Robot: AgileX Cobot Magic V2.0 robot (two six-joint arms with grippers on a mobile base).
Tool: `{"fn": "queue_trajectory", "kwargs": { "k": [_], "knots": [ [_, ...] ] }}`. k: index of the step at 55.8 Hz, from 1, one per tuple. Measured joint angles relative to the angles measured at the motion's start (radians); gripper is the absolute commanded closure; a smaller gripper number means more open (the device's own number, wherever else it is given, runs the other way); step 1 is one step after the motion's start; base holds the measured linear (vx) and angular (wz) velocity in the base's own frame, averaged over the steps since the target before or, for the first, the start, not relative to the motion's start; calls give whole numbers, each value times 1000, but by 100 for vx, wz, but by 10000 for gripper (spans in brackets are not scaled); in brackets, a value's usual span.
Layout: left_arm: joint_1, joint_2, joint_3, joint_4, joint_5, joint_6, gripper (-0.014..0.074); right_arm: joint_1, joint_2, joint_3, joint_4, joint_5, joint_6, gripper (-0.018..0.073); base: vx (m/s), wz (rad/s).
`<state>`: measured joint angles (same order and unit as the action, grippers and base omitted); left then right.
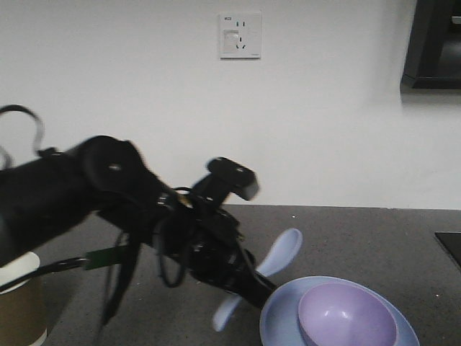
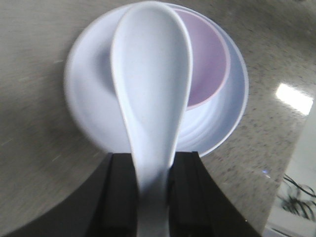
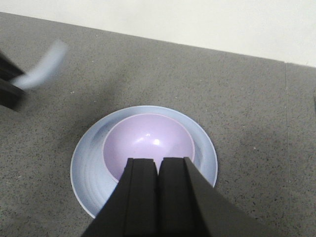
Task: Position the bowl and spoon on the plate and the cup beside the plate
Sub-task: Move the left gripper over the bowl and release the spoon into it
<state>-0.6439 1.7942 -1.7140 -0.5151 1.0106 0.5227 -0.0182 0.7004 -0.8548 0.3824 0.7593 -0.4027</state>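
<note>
While clamping the spoon [image 2: 150,84] low on its handle from both sides, held it aloft in the left gripper [image 1: 253,282] at the lower centre of the front view, scoop up and to the right, handle end down and to the left. Filled the middle of the left wrist frame with the scoop, over the plate [image 2: 89,98] and the left edge of the bowl [image 2: 210,64]. Touched neither, judging by the front view, with the spoon just left of the plate's rim and above it; blurred there, so could not fix the height.

Found the bowl already seated on the plate, toward the right in the front view, with a bare crescent of plate showing on the left side. Found the cup [image 1: 18,303] upright in the lower left corner of the front view, well apart from the plate and cut by the frame edge. Saw the right gripper [image 3: 158,173] pressed together on nothing at the bottom centre of its own frame, above the bowl.

Judged as the spoon step: bowl placed, spoon not yet down, cup not yet beside the plate. Called next for bringing the scoop down onto the bare crescent, or into the bowl, gently enough not to shove or tip the bowl, then parting the jaws only once the spoon rested. Would leave the cup for afterwards, off in the lower left corner.
</note>
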Motion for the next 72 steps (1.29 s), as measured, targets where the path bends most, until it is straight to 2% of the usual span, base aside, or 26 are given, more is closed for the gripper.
{"fn": "queue_trajectory", "kwargs": {
  "k": [9,16,21,36,45,62,72],
  "knots": [
    [-82,261,-303,-8,125,-61,596,0,-8,0,-3,4,1,571,0,0],
    [-109,384,-446,-9,145,-127,596,0,-8,0,-4,6,1,568,0,0],
    [-112,431,-491,2,148,-165,596,0,-8,0,-5,6,1,568,0,0],
    [-112,449,-504,115,147,-221,566,0,-8,0,-6,6,1,568,0,0],
    [-112,449,-504,141,149,-229,456,0,-8,0,-6,6,1,568,0,0],
    [-114,449,-504,141,149,-229,141,0,-8,0,-6,6,1,568,0,0],
    [-114,441,-504,141,148,-199,46,0,-8,0,-6,6,1,568,0,0]
  ]
}}
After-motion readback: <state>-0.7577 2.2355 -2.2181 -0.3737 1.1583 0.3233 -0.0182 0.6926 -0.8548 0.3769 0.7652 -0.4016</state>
